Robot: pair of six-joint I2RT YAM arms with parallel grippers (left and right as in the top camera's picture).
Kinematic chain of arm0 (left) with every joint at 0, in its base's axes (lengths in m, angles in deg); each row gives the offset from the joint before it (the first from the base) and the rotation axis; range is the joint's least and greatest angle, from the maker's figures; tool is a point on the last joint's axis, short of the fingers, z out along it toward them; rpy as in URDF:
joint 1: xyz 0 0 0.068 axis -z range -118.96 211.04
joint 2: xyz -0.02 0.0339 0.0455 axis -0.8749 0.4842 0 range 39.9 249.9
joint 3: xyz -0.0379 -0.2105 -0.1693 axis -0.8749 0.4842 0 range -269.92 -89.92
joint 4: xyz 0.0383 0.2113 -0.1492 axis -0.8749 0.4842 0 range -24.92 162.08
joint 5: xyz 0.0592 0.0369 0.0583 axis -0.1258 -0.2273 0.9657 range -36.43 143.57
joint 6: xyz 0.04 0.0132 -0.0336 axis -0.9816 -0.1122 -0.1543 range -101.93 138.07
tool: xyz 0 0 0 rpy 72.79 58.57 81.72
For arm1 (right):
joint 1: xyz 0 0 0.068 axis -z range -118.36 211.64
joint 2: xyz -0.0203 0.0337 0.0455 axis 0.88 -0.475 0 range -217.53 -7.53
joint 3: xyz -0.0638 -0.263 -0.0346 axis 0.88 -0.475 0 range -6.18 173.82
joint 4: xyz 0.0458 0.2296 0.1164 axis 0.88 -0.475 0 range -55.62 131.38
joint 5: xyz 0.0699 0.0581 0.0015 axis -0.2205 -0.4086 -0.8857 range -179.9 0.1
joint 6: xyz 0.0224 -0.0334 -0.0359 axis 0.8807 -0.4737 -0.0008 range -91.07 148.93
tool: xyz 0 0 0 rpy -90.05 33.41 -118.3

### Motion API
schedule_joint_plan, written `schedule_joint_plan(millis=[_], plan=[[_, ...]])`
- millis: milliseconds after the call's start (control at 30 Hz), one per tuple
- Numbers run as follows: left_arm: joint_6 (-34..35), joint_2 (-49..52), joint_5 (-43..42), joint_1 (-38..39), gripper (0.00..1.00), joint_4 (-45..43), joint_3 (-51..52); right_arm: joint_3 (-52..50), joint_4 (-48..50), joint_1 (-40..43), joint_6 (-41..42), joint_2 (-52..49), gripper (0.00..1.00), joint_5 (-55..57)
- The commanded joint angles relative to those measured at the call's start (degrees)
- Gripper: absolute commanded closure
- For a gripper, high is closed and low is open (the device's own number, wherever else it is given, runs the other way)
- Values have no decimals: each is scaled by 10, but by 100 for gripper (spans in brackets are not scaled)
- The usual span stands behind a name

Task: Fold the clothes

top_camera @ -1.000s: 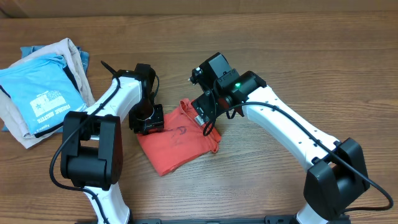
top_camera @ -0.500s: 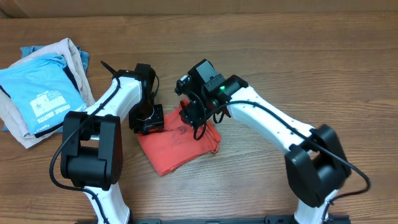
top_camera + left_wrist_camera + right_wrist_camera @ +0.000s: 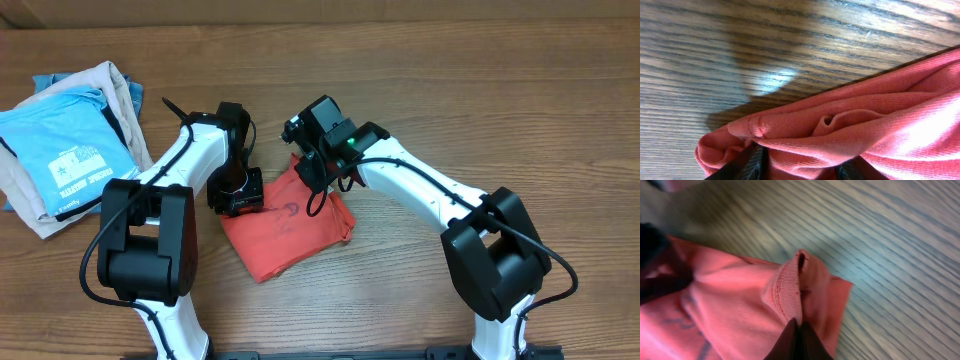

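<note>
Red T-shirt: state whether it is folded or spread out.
Folded: the red T-shirt lies as a compact layered rectangle; right gripper pinches a doubled edge.

The desk is wood grain, smooth with a soft sheen, and up close there's a pale glare patch on it. The T-shirt is matt cloth, a fine ribbed knit, soft and creased, with a stitched hem. The left arm and right arm look like smooth, slightly shiny white plastic, with black matt parts at the wrists. The light-blue shirt is cloth with a flat print, and it lies on beige fabric.
</note>
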Motion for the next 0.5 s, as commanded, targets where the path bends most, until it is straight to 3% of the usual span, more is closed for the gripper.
schedule_joint_plan(millis=[0, 367, 467], plan=[[3, 2, 24, -1, 52, 1, -8, 3, -9, 19, 9, -5, 96, 21], [3, 2, 24, -1, 52, 2, -8, 3, -58, 47, 17, -47, 96, 20], [3, 2, 24, -1, 52, 2, -8, 3, -53, 47, 17, -47, 83, 21]])
